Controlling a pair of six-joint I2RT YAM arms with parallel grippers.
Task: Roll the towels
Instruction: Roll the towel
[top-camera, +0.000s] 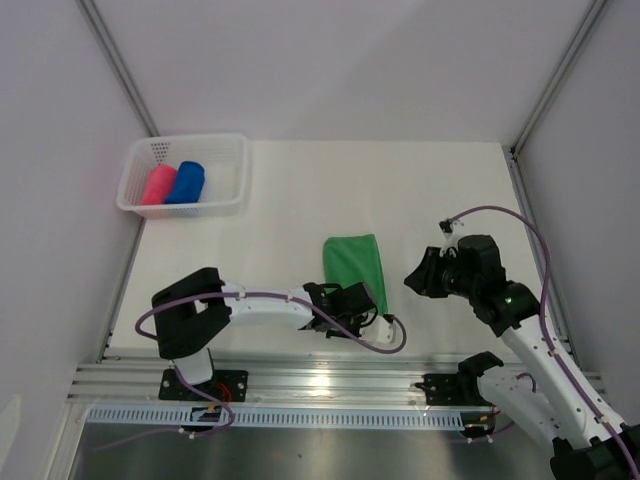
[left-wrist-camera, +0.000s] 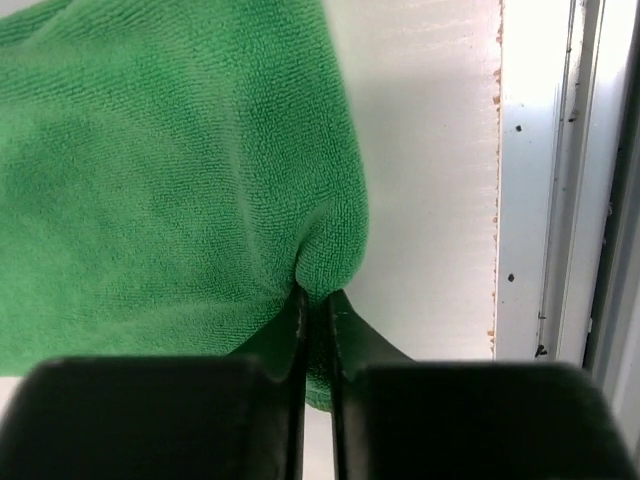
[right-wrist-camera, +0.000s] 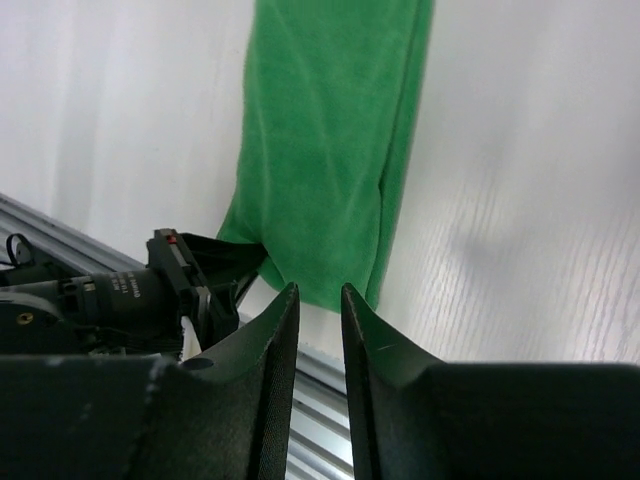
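Observation:
A green towel (top-camera: 355, 268) lies folded into a long strip in the middle of the table. My left gripper (left-wrist-camera: 318, 298) is shut on its near corner, and the green towel (left-wrist-camera: 170, 170) bunches up where the fingers pinch it. The right gripper (right-wrist-camera: 320, 290) hangs to the right of the strip, above the table, with a narrow gap between its fingers and nothing in it. The right wrist view has the green towel (right-wrist-camera: 325, 150) stretching away, with the left gripper (right-wrist-camera: 215, 270) at its near corner. A pink towel (top-camera: 158, 186) and a blue towel (top-camera: 186, 182) lie rolled in the basket.
The white mesh basket (top-camera: 190, 140) stands at the far left corner. A metal rail (top-camera: 330, 380) runs along the near table edge (left-wrist-camera: 497, 200), close to my left gripper. White walls close in the table on three sides.

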